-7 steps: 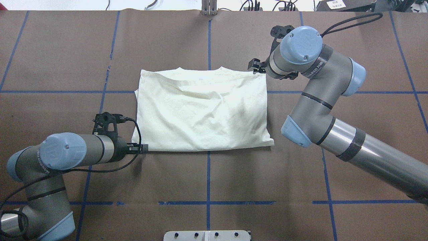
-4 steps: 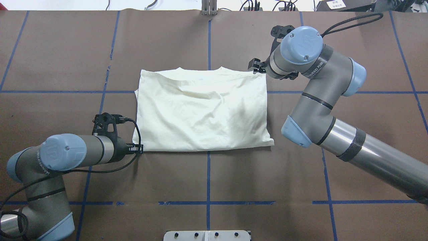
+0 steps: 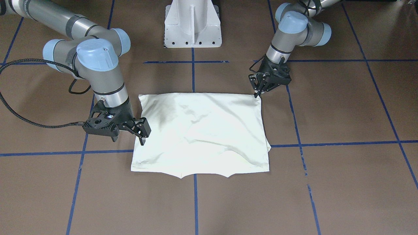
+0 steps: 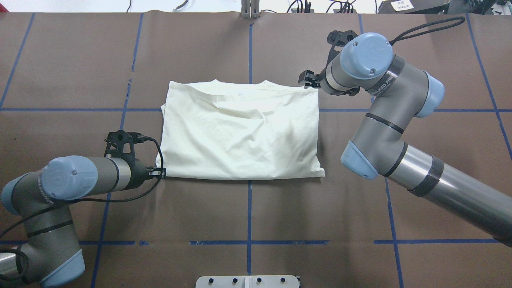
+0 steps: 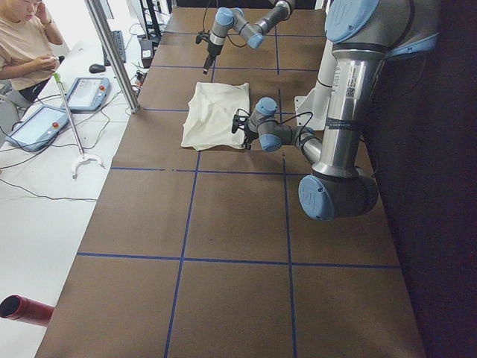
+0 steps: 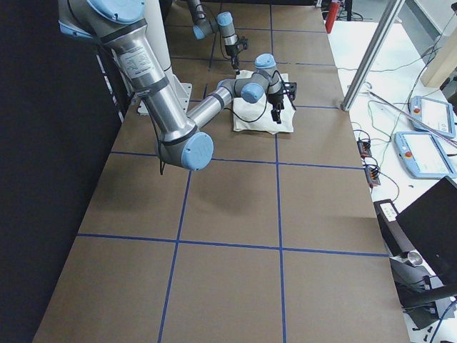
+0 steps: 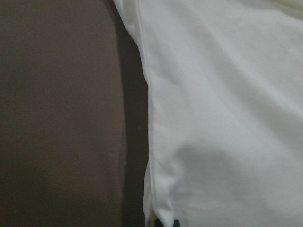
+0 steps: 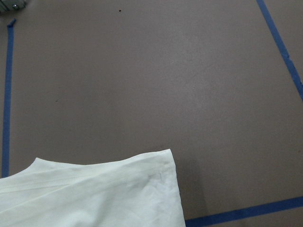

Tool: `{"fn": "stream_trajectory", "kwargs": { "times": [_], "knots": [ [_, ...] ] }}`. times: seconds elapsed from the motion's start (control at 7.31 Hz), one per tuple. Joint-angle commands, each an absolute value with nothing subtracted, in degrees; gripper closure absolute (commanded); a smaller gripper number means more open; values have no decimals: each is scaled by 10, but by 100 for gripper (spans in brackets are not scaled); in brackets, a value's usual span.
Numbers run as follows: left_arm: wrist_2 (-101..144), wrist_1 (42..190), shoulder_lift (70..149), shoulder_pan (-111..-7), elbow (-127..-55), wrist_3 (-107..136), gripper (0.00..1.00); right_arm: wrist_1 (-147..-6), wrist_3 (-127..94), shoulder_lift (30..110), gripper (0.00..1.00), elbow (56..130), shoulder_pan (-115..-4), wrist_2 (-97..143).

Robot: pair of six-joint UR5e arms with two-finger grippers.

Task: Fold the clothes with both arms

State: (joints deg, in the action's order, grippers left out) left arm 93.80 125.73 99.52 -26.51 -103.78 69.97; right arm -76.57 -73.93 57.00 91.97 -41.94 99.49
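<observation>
Presently, left grey-and-silver jointed arm [image 4: 80, 178] lies low over brown paper-covered desk [image 4: 248, 216]. Black two-finger left claw [image 4: 161, 173] looks pinched on near-left corner of cream-white folded cotton shirt [image 4: 240, 132], likely to drag it round on desk. Shirt flat mid-desk, plain side up, neckline at far edge. Right arm [image 4: 376, 92] reaches toward far-right corner. Right claw [image 4: 307, 80] spread, just beside cloth, gripping nothing, probably poised to pinch there.

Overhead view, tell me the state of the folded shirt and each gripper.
Cream-white folded shirt: flat on the table, plain side up.
Left black two-finger gripper: shut on the shirt's near left corner.
Right black two-finger gripper: looks open, by the far right corner, holding nothing.
</observation>
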Motion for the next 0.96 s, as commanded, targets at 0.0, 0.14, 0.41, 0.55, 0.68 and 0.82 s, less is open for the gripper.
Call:
{"fn": "stream_trajectory", "kwargs": {
  "times": [0.0, 0.14, 0.41, 0.55, 0.68, 0.82],
  "knots": [
    [939, 1255, 992, -344, -1012, 593, 100, -766, -739, 574, 0, 925, -419, 993],
    [939, 1255, 1011, -382, -962, 549, 100, -766, -738, 576, 0, 925, -418, 994],
    [940, 1259, 1161, -462, -789, 495, 100, -766, -738, 574, 0, 930, -418, 993],
    [939, 1263, 1252, -484, -675, 482, 100, -766, -739, 574, 0, 933, -419, 993],
    [931, 1276, 1327, -504, -582, 456, 100, -766, -740, 574, 0, 939, -419, 993],
    [914, 1316, 1365, -509, -508, 450, 100, -767, -741, 574, 0, 945, -419, 993]
  ]
}}
